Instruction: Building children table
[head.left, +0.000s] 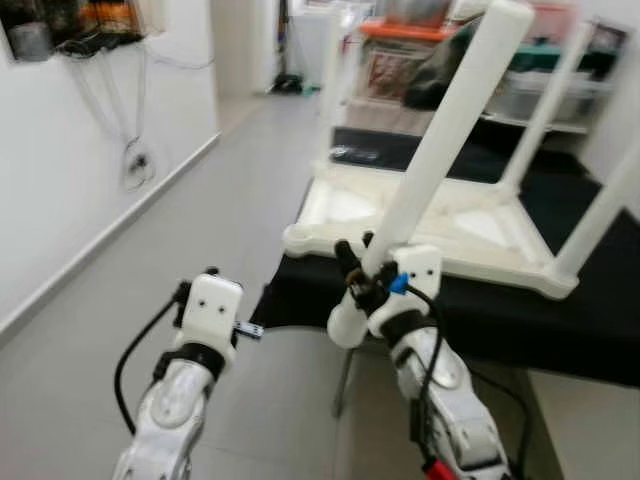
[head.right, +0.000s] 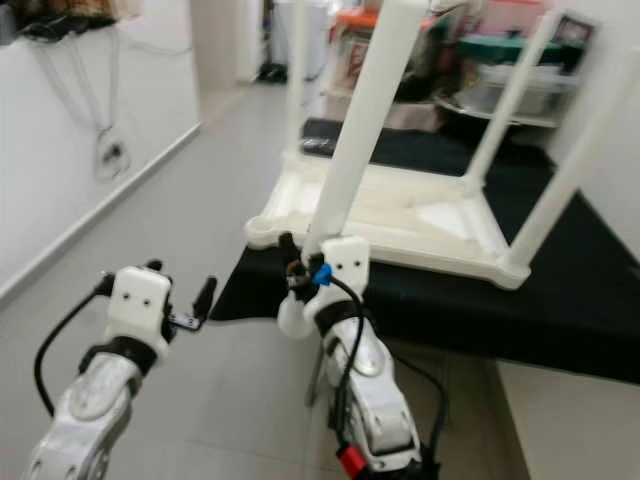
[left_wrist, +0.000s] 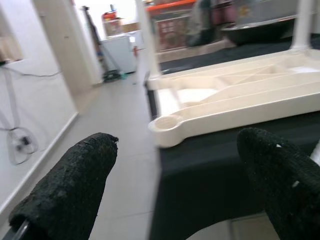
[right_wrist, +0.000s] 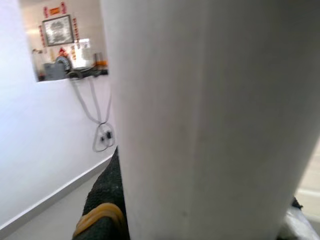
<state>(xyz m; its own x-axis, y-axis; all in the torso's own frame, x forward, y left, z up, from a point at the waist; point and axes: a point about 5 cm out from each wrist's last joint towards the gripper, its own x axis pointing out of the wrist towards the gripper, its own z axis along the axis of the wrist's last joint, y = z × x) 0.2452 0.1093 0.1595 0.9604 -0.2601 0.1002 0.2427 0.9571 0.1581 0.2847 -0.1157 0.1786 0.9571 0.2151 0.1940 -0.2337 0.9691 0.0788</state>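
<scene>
A white children's table (head.left: 500, 262) lies upside down on a black-covered surface (head.left: 560, 320). Three white legs stand up from it, one at the near right corner (head.left: 605, 210). Its near left corner socket (head.left: 298, 238) holds no leg. My right gripper (head.left: 360, 275) is shut on a loose white leg (head.left: 450, 130) near its lower end. That leg tilts up to the right, its foot hanging just in front of the socket. In the right wrist view the leg (right_wrist: 210, 120) lies against a black finger (right_wrist: 102, 210). My left gripper (left_wrist: 175, 185) is open and holds nothing, low and to the left of the table.
A white wall with hanging cables (head.left: 135, 160) runs along the left, with grey floor (head.left: 200, 220) between it and the table. Shelves with storage bins (head.left: 420, 50) stand behind the table. A small dark object (head.left: 355, 153) lies on the black cover at the far side.
</scene>
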